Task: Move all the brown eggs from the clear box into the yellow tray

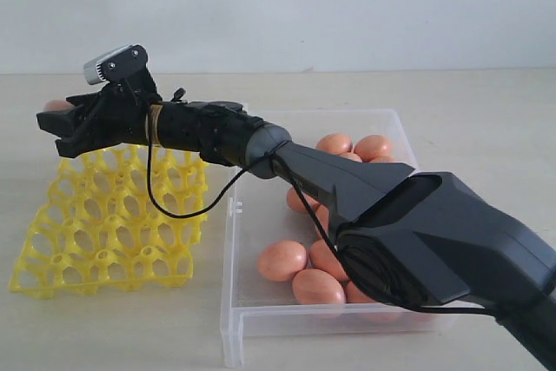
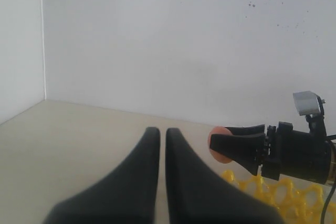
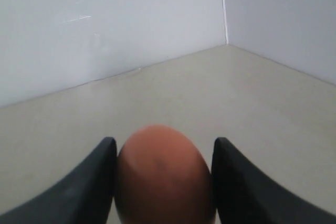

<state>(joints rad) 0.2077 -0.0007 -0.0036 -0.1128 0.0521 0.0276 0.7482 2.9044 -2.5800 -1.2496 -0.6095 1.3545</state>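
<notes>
Progress-wise, this looks barely started to me. Every cup I can see in the yellow tray [image 1: 104,223] is empty, though its far corner is hidden behind the right arm [image 1: 347,180]. That arm reaches across the middle. The right jaws stand wide with one brown egg [image 3: 163,177] pinched between them, up in the air over the tray's far edge and not in a cup yet. The other brown eggs [image 1: 282,260] sit in the clear box [image 1: 330,319], just beside the tray. I count around eight, and the arm probably covers more, so nearly everything is left to move. The left jaws are closed on nothing and don't show in the exterior view. The surface [image 1: 486,102] is plain matte beige, with bare white walls [image 1: 347,6] meeting in a corner behind it.
</notes>
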